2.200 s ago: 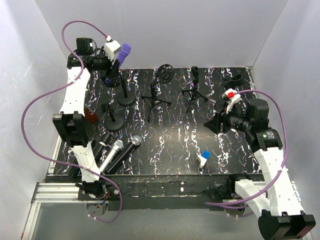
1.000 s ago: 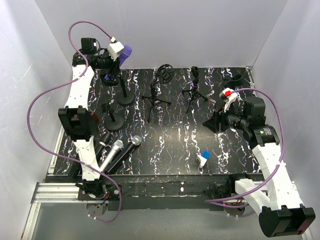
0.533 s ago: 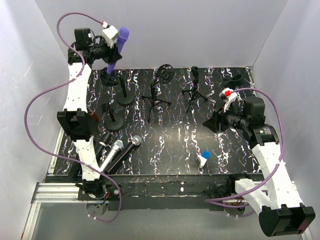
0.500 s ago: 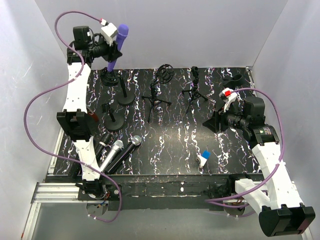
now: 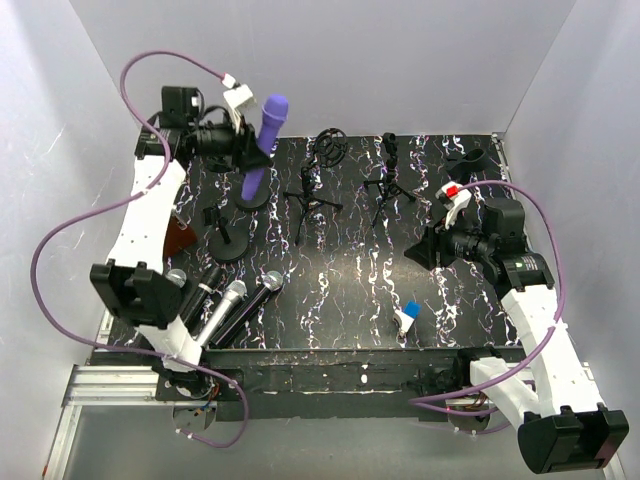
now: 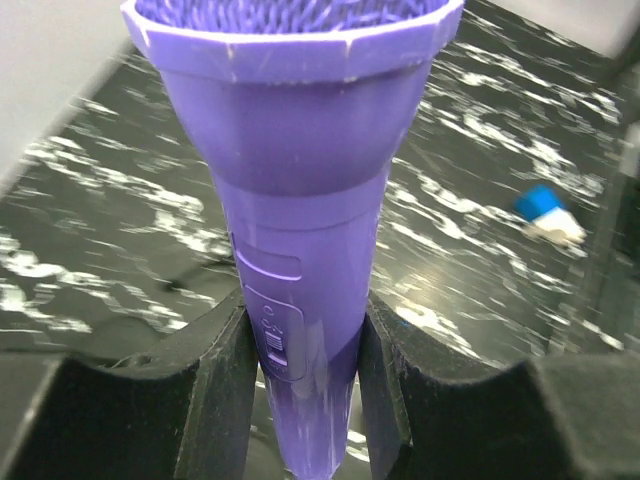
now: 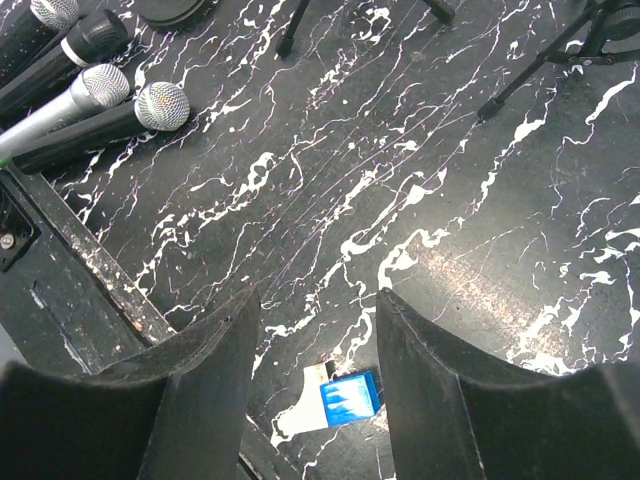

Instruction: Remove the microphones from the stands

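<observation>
Currently your left pincer (image 6: 305, 350) clamps the purple microphone (image 6: 300, 180) by its handle, long axis crosswise to the fingers (image 6: 225, 372), tail towards the stand (image 5: 252, 197); right pincer (image 7: 318, 300) gapes, well apart.

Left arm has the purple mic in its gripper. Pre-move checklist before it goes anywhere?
1. Left gripper shut on the purple microphone, pressing both sides of its body: ok.
2. Microphone's lower end clear of the stand: cannot tell; they overlap in the top view.
3. Right gripper open, empty, over the right side: ok.
4. Spot to set it down: four microphones lie near left, with bare table to their right: ok.
</observation>
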`<act>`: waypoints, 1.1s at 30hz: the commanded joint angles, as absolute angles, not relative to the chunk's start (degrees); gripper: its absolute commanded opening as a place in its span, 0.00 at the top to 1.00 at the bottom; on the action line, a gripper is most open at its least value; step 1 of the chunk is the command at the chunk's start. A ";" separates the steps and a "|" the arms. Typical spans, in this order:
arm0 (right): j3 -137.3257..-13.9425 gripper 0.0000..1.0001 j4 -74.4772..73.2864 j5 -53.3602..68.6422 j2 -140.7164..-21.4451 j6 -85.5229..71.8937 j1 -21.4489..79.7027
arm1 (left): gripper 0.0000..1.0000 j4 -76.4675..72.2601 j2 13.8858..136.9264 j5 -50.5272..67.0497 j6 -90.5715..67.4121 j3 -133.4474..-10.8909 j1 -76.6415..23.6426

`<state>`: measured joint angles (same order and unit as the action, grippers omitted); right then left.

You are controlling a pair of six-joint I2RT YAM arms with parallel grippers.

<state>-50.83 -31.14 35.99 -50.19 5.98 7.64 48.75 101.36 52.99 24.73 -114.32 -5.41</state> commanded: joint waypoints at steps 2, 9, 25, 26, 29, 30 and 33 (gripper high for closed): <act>-50.71 0.44 -28.31 36.65 -50.01 4.66 7.82 | 1.00 60.37 87.65 60.81 24.09 -98.32 -7.82; -51.59 0.46 -26.63 37.70 -52.12 3.52 8.17 | 1.00 66.71 77.00 58.29 32.06 -79.47 -14.67; -51.50 0.33 -32.51 36.74 -50.28 2.63 8.35 | 1.00 45.71 75.14 32.80 22.07 -54.85 -37.17; -51.50 0.33 -33.13 36.74 -50.01 2.81 8.35 | 1.00 44.57 76.10 29.65 21.89 -54.50 -37.96; -51.24 0.32 -33.84 36.39 -49.05 3.25 8.35 | 1.00 41.58 77.60 19.80 19.69 -53.00 -40.07; -51.15 0.32 -33.92 36.04 -48.78 3.25 8.35 | 1.00 40.62 77.96 16.90 18.64 -52.65 -40.51; -51.15 0.31 -34.28 34.55 -47.82 3.78 8.35 | 0.88 37.71 78.92 10.30 16.09 -51.59 -41.31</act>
